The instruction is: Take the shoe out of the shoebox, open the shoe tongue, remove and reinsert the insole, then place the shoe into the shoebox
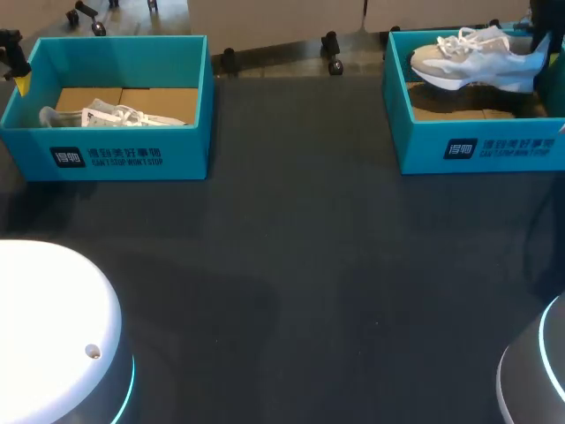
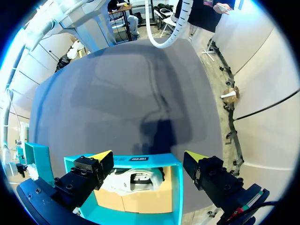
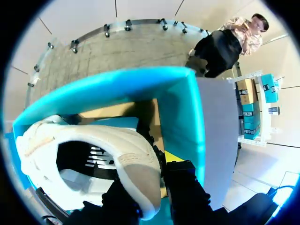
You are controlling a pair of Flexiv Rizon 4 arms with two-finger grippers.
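At the table's [image 1: 291, 265] far right corner: teal right shoebox [image 1: 481, 150], open-topped, brown cardboard floor showing inside. Within its outline, held shoe [image 1: 477, 62], upright on its sole line, toe toward the table's middle, heel toward the right arm's side, raised to about rim height with cardboard visible beneath.

Appearance of the held shoe: white upper with pale grey panels at toe and side, white laces loosely bunched over the tongue, thick white sole. In the right wrist view, same shoe [image 3: 89, 154] seen from behind the heel: grey patch on the heel counter, padded white collar, dark interior with pale print too small to make out.

Right gripper [image 3: 154, 187]: dark fingers [image 3: 187, 187] clamped from two sides on the heel, one yellow tip just showing beside the collar, the box's teal wall right next to it.

At the far left corner: left shoebox [image 1: 115, 155], same teal, well apart from the right one. Inside, second shoe [image 1: 110, 115], white and grey, lying low on the cardboard floor, laces spread.

Left gripper [image 2: 149, 159]: above the left shoebox, fingers spread wide, yellow tips apart over the box's wall, nothing between them; second shoe [image 2: 136, 180] below, untouched.
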